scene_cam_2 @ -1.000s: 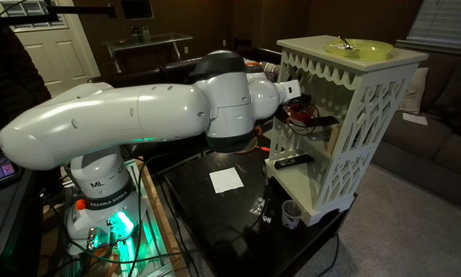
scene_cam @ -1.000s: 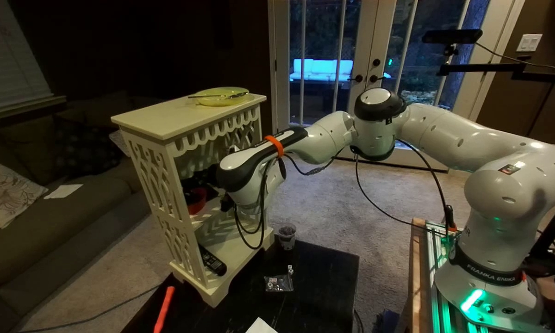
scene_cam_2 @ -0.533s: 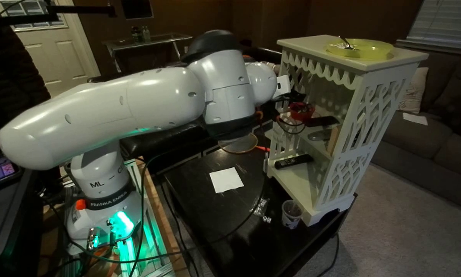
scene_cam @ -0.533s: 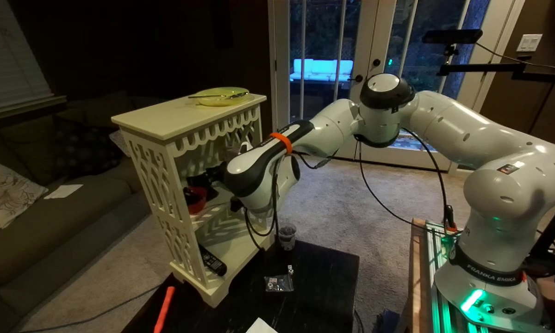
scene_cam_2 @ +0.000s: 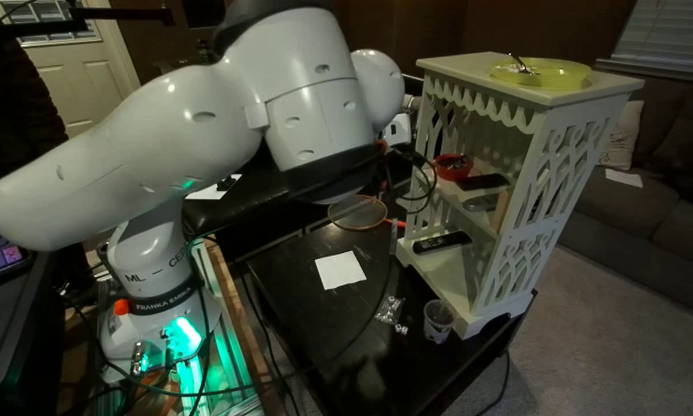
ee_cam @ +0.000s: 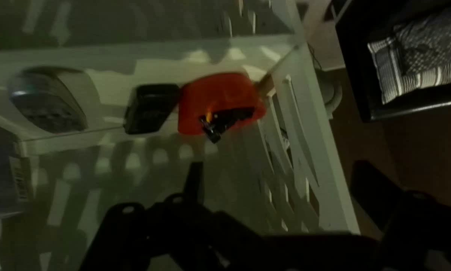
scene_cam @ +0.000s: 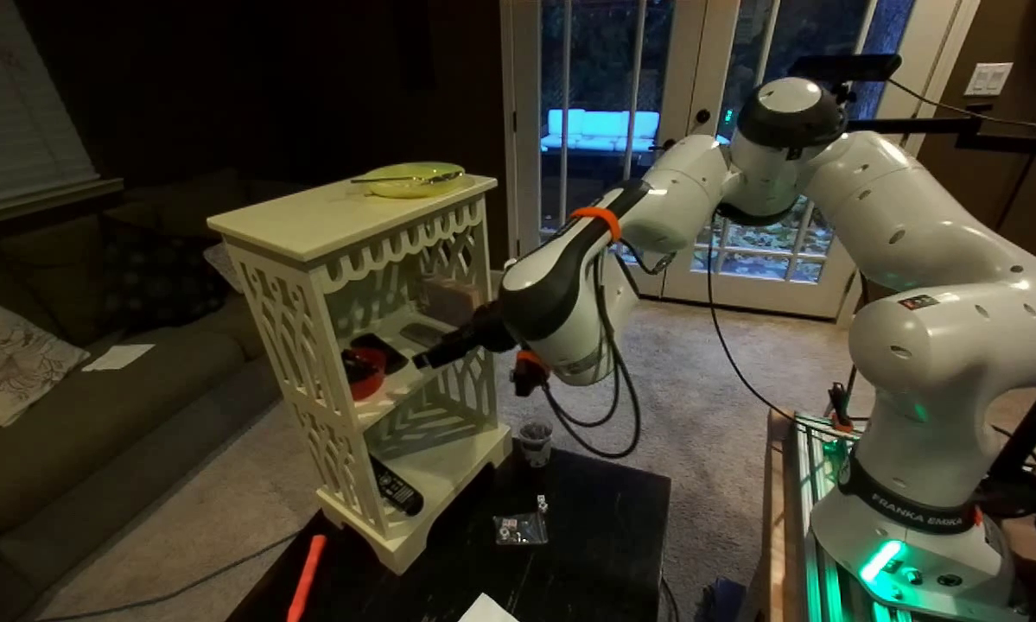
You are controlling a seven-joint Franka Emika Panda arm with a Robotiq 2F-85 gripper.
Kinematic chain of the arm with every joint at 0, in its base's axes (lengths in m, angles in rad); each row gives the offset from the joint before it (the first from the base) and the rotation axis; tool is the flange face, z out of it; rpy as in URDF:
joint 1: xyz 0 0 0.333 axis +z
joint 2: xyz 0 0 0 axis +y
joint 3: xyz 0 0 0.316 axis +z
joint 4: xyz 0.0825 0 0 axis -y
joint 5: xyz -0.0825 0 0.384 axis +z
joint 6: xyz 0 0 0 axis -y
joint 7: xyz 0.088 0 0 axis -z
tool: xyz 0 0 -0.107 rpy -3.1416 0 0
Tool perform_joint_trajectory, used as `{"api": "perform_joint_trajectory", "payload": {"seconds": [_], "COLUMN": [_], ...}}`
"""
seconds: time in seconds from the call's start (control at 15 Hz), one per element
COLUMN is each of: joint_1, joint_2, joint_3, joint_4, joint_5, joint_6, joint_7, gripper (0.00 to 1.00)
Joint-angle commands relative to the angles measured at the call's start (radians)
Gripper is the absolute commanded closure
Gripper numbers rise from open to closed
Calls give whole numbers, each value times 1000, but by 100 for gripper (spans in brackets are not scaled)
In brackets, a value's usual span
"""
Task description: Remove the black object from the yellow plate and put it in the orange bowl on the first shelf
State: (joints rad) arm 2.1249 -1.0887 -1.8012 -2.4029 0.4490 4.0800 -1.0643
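Home; living room by its furnishings. In an exterior view: sofa (scene_cam: 163,393) with cushions (scene_cam: 12,363) off the left edge of the black table (scene_cam: 613,518); carpet (scene_cam: 708,462) at its far right corner; glazed double doors (scene_cam: 697,69) past the far edge; window blind (scene_cam: 25,95) behind sofa.

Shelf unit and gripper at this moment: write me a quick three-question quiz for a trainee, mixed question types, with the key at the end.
1. True or false: the yellow plate stands on top of the shelf unit.
2. In the wrist view, the gripper is: A, shut; B, open; C, out of view.
3. What does the orange bowl hold?

Key: 1, true. 2, B. 3, dark items, too unclear to name, at least one sticking out past the rim.
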Motion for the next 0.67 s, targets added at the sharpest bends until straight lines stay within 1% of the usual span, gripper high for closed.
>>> {"api": "perform_joint_trajectory", "payload": {"seconds": [0.0,0.2,0.33,0.4,0.47,0.53,0.6], "joint_1": [-136,-247,-324,-300,-347,-305,-320], "joint_2": [236,377,472,426,453,391,412], "joint_3": [80,193,279,271,322,269,291], "joint_4": [-234,-356,-417,-351,-371,-371,-368], "joint_5": [254,475,613,704,778,659,712], "joint_6": [-21,-94,-180,-207,-264,-180,-216], "joint_7": [24,0,-34,-170,-239,-131,-180], "gripper": [0,0,0,0,0,0,0]}}
